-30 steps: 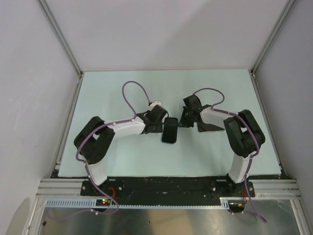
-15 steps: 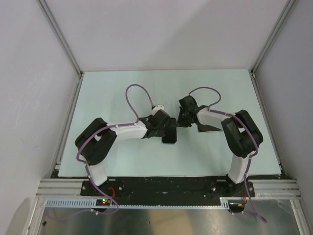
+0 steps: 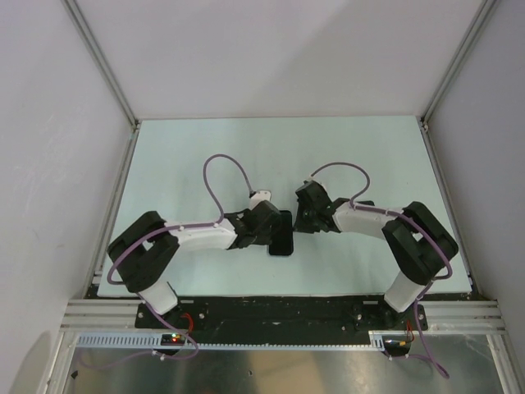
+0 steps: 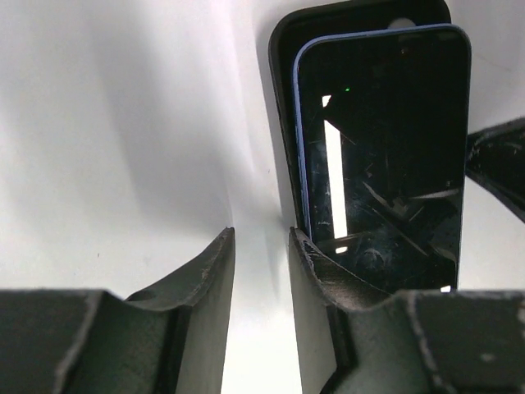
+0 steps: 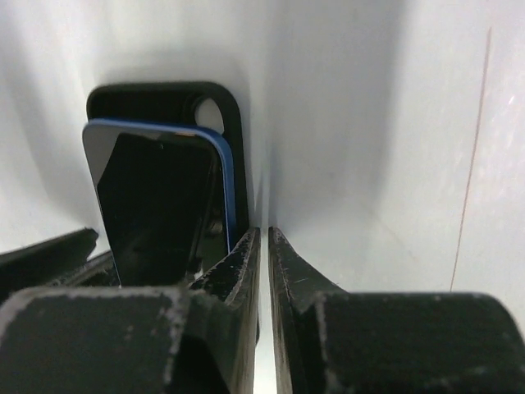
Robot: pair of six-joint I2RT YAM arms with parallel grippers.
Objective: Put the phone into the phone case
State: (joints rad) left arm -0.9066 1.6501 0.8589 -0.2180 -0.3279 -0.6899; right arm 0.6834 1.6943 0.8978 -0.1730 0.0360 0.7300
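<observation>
Left wrist view shows the blue-edged phone lying screen-up on the black phone case, the case's rim showing past its far end; the left gripper is slightly parted, holding nothing, one finger at the phone's near end. The right gripper is all but closed and empty, beside the phone's corner.

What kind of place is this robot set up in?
Probably a lab test cell: plain white panels on metal framing enclose a pale table holding a phone and case.

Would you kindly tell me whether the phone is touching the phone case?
Touching: left wrist view shows the phone lying on the phone case, overlapping it.
</observation>
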